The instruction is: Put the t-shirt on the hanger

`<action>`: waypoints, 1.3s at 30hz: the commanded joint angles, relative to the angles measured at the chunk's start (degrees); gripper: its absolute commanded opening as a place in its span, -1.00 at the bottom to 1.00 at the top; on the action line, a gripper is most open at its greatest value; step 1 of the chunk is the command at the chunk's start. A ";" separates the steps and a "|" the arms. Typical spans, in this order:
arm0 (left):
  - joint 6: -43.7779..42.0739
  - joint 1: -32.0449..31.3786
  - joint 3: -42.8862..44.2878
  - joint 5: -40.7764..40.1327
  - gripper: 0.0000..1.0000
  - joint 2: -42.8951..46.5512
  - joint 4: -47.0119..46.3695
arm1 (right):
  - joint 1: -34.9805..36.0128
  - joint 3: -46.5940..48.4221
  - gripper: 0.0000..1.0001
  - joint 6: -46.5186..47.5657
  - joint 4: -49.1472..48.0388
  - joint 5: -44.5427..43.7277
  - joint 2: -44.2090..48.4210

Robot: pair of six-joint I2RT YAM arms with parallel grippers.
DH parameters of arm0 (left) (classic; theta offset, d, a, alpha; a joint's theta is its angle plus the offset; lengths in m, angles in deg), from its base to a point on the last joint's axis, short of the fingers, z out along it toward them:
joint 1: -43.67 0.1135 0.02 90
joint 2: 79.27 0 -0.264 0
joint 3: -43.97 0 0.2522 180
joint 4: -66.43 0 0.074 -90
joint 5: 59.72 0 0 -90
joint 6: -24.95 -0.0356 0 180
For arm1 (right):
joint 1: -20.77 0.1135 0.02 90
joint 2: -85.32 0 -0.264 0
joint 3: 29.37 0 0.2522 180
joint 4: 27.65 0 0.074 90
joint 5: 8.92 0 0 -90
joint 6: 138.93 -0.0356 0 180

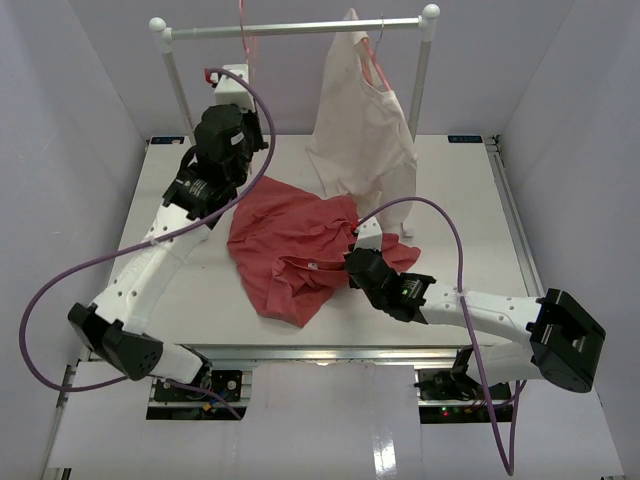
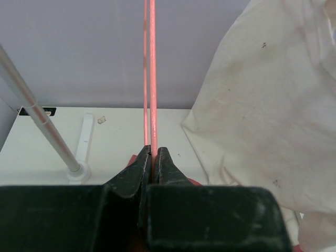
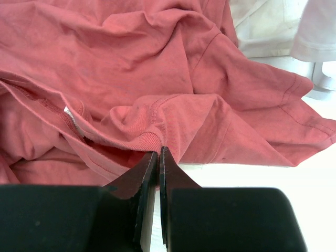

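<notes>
Top external view, one lot, itemised.

Item 1: t-shirt, faded red, lying crumpled at the centre of the tabletop. Its long axis runs roughly from 11 to 5 o'clock. The ribbed collar faces the near right edge.

Item 2: hanger, thin pink wire, held up at the rail at 12 o'clock and bare of cloth. In the left wrist view its strands run straight from 12 down to 6 o'clock.

Item 3: left claw, narrow, clamped on the lower wire of the hanger.

Item 4: right claw, pressed together. The collar rib gathers into its tips, so it is judged to be pinching the t-shirt at the neckline.

Item 5: cream garment, hung on the same rail at 1 o'clock from the t-shirt and just beside the hanger.

Key relation: the collar lies at 5 o'clock from the hanger, well apart and lower. The right arm is nearer the cloth and the left arm nearer the wire. The next move likely calls for carrying the hanger toward 9 o'clock.

Containers: none present.
</notes>
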 commanded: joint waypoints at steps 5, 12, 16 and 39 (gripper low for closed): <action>1.68 0.16 -5.90 -0.15 -1.00 17.52 3.23 | -0.32 -0.24 -0.85 -0.25 -0.22 -1.45 1.71; 23.57 0.24 -8.15 -17.03 -1.00 17.22 26.42 | -0.42 -0.46 -0.85 -0.25 -0.13 -0.49 3.74; 21.81 0.24 -18.35 -4.75 -1.00 22.01 21.52 | -0.56 -0.80 -0.84 0.45 1.44 -1.14 5.98; 5.45 -0.20 -31.12 50.09 -1.00 47.63 29.48 | -7.92 14.94 -0.85 1.66 16.05 -1.88 10.73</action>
